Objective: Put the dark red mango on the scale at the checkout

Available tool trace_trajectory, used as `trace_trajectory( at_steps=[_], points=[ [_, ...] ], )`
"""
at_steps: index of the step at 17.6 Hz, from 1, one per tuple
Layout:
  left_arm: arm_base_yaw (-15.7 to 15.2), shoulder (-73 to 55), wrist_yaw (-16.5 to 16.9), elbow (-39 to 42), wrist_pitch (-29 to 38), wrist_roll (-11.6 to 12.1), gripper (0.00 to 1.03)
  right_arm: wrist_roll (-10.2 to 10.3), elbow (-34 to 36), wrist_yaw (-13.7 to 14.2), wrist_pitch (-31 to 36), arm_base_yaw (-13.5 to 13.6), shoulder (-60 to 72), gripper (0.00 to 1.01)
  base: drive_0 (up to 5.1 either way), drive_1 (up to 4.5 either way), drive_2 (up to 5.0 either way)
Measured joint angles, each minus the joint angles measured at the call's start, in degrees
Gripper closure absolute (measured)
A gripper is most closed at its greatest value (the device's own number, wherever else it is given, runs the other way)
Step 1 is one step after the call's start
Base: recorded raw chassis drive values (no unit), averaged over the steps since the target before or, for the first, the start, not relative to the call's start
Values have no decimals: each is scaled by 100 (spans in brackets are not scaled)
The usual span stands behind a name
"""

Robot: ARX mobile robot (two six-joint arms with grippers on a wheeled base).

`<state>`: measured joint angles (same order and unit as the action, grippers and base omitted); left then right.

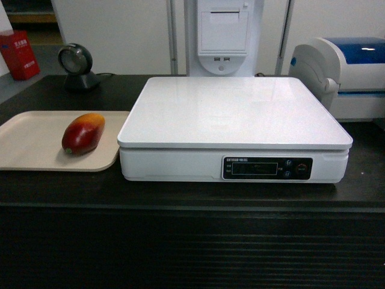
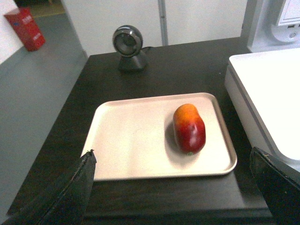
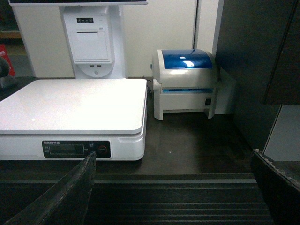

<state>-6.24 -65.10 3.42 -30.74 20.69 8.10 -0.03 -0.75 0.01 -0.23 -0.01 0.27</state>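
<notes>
The dark red mango (image 1: 83, 133) lies on its side on a beige tray (image 1: 30, 147) at the left end of the bench (image 1: 192, 191), its orange-yellow end turned away from the bench's front edge and its red end nearer the front. The tray sits just beside the scale (image 1: 234, 114), whose wide white platform is bare and whose black display strip faces the front. Behind the tray a small round black scanner (image 1: 78, 66) stands on its base, and to the right of the scale is a white-and-blue printer (image 3: 185, 82). A white kiosk unit (image 1: 224, 36) rises behind the scale, and a red box (image 1: 19, 54) sits on the floor off to the far left. The left hand (image 2: 180, 187) hangs above the bench's front edge before the tray, its two dark fingers (image 2: 70, 190) spread wide apart and holding nothing. The right hand (image 3: 180, 187) is likewise spread open and empty, low before the bench's ribbed front, apparently level with the scale's right corner.
</notes>
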Motion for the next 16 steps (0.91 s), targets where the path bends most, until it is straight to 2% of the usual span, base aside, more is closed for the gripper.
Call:
trace_trajectory(
  at_steps=[2,3,6,8,16],
  points=[
    [68,-1458,551,-1023,-225,39,5,-2,0,0,2,0,0,3,0,0,0],
    [96,-2116,699,-1530,-424,28,5,0,0,-2,2,0,0,3,0,0,0],
    [186,-3738,669,-2931,-822,61,5,0,0,0,2,0,0,3,0,0,0],
    [197,-4437,798,-3604,-1255,66,5,0,0,0,2,0,0,3,0,0,0],
    [435,-5357,984,-4647,-1902,87,5,0,0,0,0,0,0,3,0,0,0]
  ],
)
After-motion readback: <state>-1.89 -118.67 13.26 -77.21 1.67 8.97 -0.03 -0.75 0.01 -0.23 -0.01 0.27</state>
